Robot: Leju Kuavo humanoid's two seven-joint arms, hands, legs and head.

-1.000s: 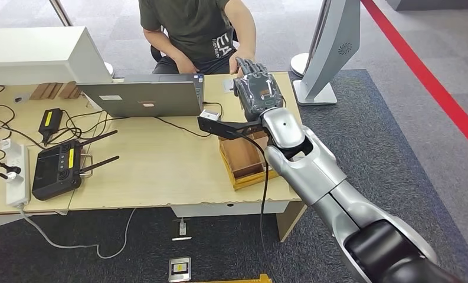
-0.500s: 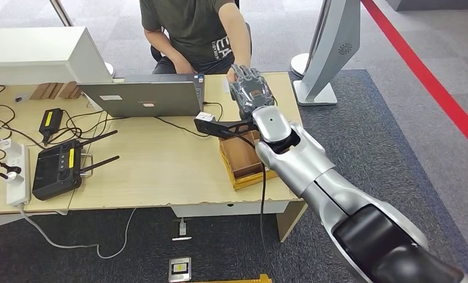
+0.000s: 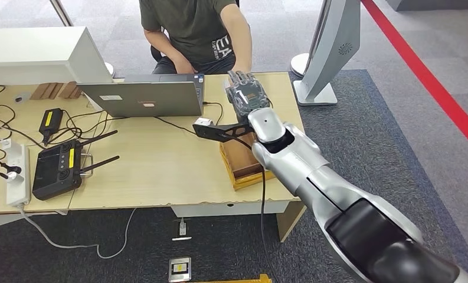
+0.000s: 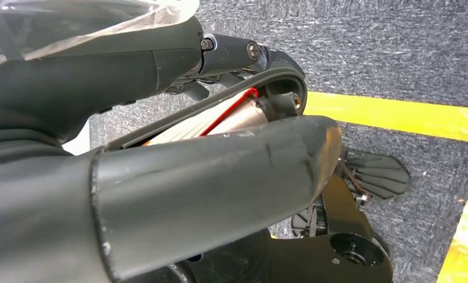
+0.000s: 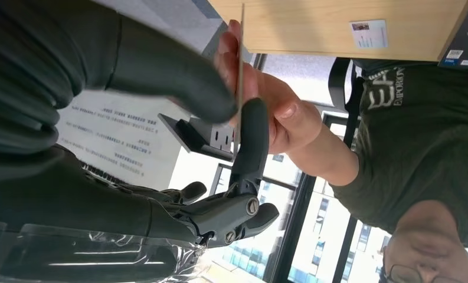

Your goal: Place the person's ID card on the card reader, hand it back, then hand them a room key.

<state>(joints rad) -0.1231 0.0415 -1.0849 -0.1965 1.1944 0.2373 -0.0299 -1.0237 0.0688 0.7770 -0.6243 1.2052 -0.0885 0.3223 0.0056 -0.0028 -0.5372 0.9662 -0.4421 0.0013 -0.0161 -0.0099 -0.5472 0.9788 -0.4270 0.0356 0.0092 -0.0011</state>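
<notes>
My right hand point(image 3: 246, 92) reaches over the table's far edge to the seated person point(image 3: 199, 29). In the right wrist view a thin card point(image 5: 241, 35) shows edge-on, between my thumb point(image 5: 172, 71) and a dark finger point(image 5: 252, 141). The person's hand point(image 5: 281, 121) has its fingers on the same card from the other side. A small printed white card point(image 5: 370, 33) lies flat on the table point(image 5: 314, 23) near the laptop's corner. My left hand point(image 4: 219, 177) hangs over the carpet, fingers extended, holding nothing.
An open wooden box point(image 3: 243, 160) sits under my right forearm near the table's right edge. A laptop point(image 3: 143, 97), a black controller with antennas point(image 3: 57, 168), cables and a power strip point(image 3: 18, 174) cover the left half. A grey stand point(image 3: 329, 53) rises at the right.
My right hand has moved a little left and back from the person. The person's hand has come up to meet it at the table's far edge.
</notes>
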